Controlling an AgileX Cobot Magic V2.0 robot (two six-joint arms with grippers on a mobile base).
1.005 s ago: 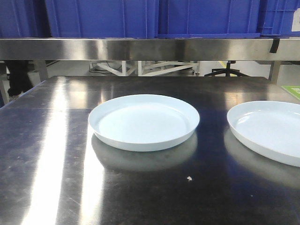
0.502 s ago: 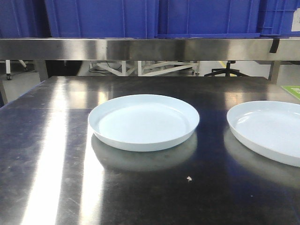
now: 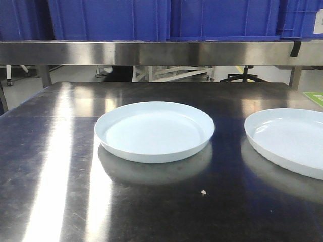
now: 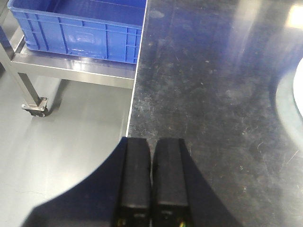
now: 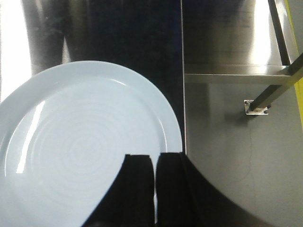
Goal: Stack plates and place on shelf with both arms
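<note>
Handling glossy, stiff, probably fragile plates (image 3: 154,132): pinch the low upturned rim at mid-frame, never the slick centre. Note left gripper (image 4: 151,144) and right gripper (image 5: 155,160) pressed together, empty.

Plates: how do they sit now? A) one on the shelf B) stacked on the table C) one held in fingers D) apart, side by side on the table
D: the front view shows the centre plate and the right plate flat on the table with bare dark surface between them.
</note>
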